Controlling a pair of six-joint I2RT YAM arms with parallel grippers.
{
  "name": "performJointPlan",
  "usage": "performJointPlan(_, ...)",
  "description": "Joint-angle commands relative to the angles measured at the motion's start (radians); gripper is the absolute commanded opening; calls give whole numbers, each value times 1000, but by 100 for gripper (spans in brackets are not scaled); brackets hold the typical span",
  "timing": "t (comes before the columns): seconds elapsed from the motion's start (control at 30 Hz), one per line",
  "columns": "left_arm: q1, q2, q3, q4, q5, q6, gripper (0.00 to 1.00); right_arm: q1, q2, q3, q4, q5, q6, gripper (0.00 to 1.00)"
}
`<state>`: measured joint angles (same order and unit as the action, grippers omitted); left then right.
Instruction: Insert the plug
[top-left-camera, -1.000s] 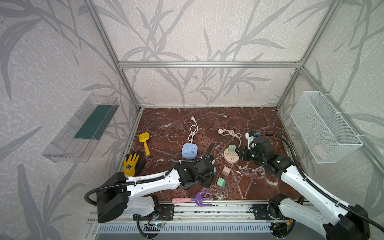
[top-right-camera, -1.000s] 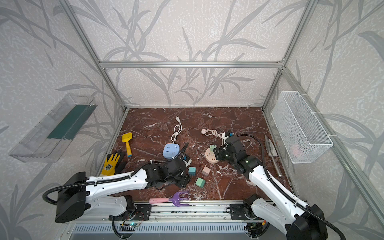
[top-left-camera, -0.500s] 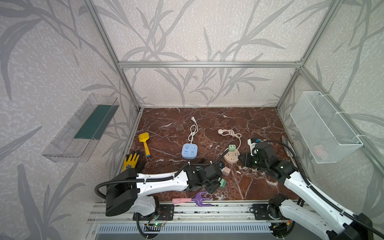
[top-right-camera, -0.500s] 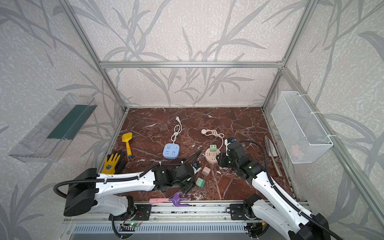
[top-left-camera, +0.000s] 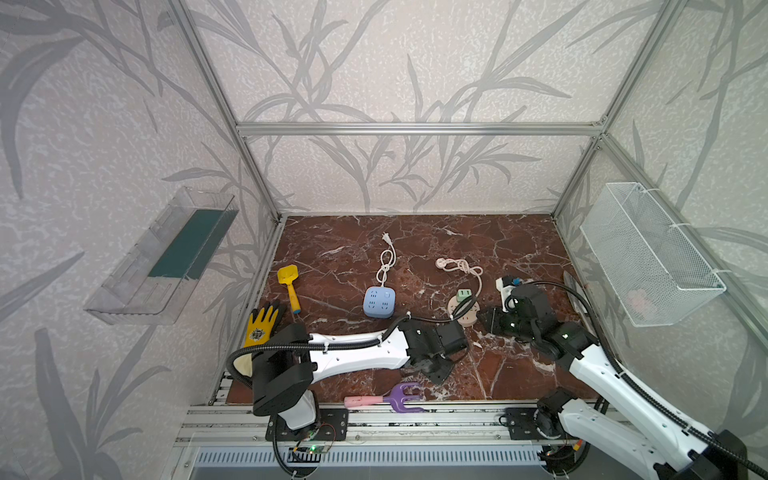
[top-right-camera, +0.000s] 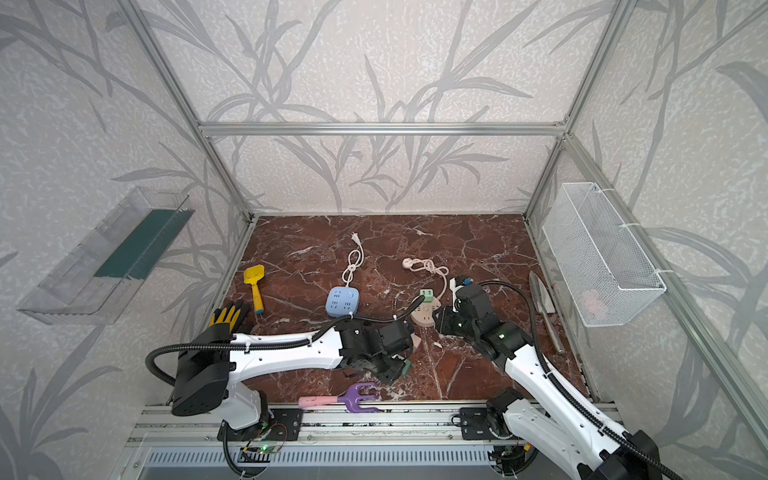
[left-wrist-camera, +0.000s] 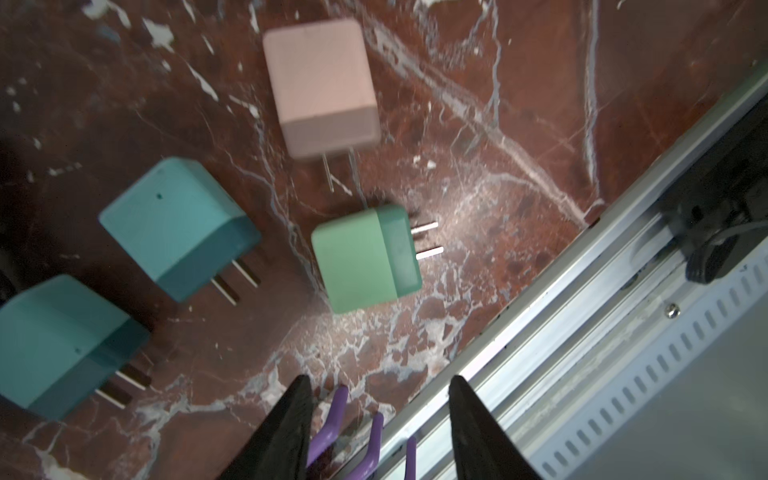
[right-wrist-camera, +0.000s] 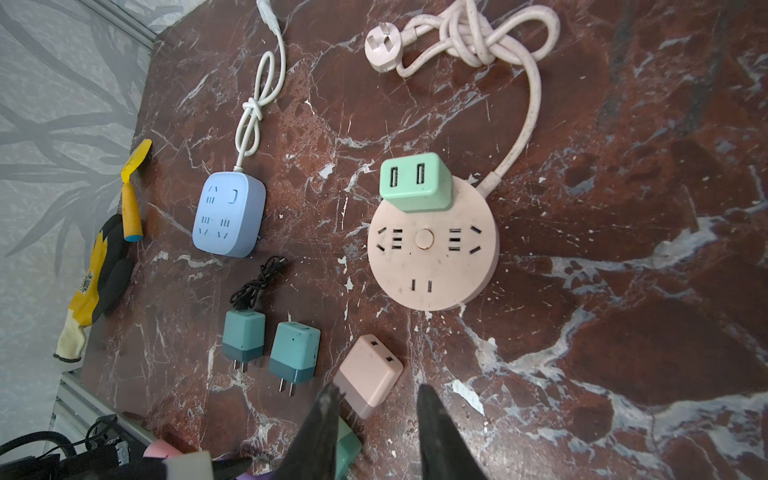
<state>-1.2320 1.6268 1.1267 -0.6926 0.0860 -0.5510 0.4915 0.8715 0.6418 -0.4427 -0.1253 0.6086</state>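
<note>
The left gripper, jaws partly parted and empty, is hovering beside the green plug lying loose at the near edge of the table, likely lining up a grasp, while the right gripper, likewise parted and empty, is hanging just right of the round pink socket.

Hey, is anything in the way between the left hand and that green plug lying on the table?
Nothing visible. In the left wrist view only bare marble lies between the open left hand and the green plug. The purple rake lies below the hand, back from its tips, not toward the plug.
</note>
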Motion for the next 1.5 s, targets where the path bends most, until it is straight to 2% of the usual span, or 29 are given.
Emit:
performJointPlan(0.0, -13, 4, 12, -104, 66, -73, 53, 0, -26, -14, -15, -10, -14, 33)
performJointPlan(0.17, -26, 47, 14, -48, 96, -102, 53, 1, -47, -29, -14, 2, -19, 33)
performJointPlan(0.53, -5, 128, 44, 23, 134, -87, 53, -4, -74, -44, -36, 18, -35, 33)
performJointPlan(1.17, 87, 186, 92, 52, 133, -9, 55, -31, -120, -13, -113, 55, -73, 33)
performJointPlan(1.47, 109, 207, 127, 26, 88, 20, 55, -54, -130, -11, -125, 47, -81, 33)
